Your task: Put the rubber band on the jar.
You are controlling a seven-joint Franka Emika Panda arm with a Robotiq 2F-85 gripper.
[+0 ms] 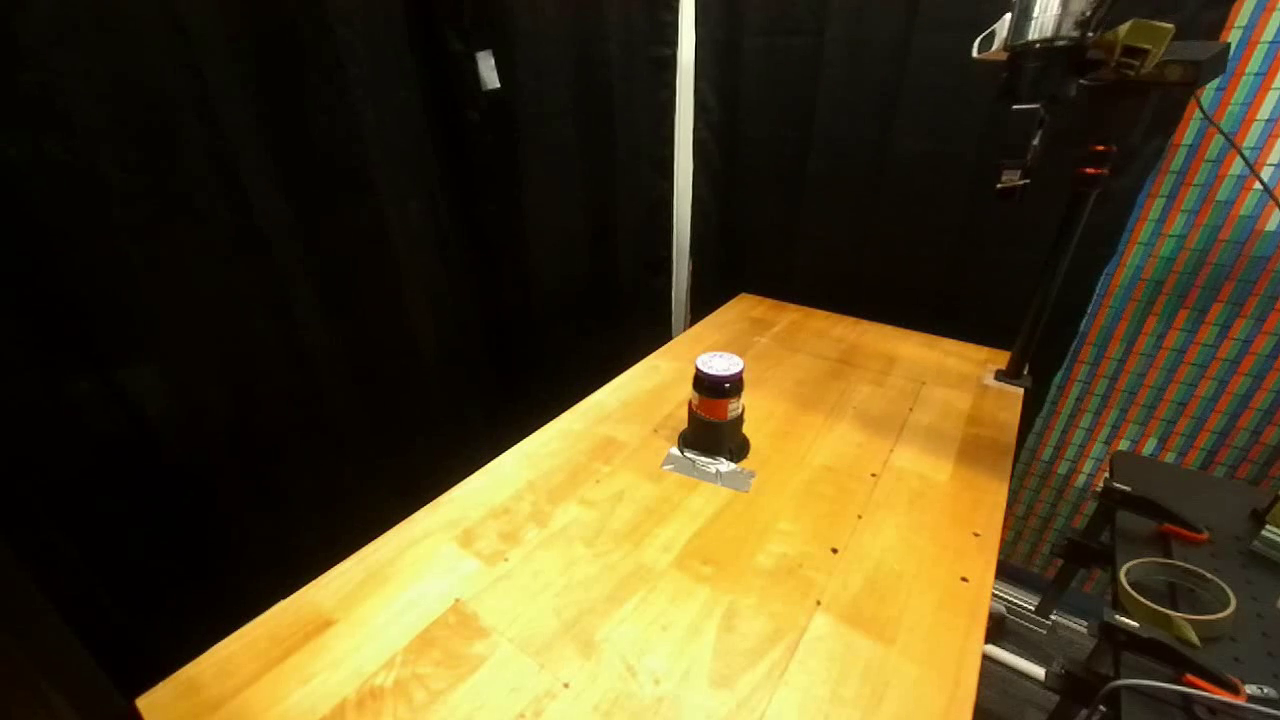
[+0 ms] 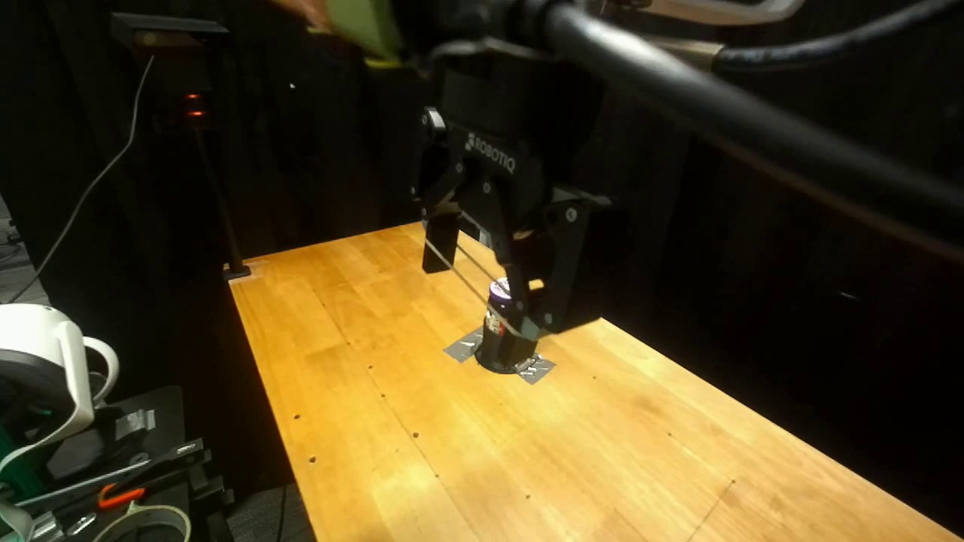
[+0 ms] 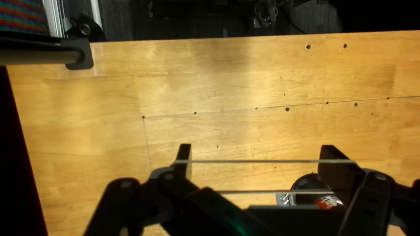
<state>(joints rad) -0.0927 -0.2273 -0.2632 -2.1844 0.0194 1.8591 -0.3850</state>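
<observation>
The jar has a dark purple cap with a white top and an orange-red label. It stands upright in a black holder taped to the wooden table. It also shows in an exterior view and, partly hidden behind a finger, in the wrist view. My gripper is open. The rubber band is stretched around both fingers in two strands; it also shows in an exterior view. The wrist is high at the top right, and the fingers are apart from the jar.
Grey tape fixes the holder to the table. A black pole stands at a table corner. A side cart with clamps and a tape roll stands beside the table. Black curtains hang along the table.
</observation>
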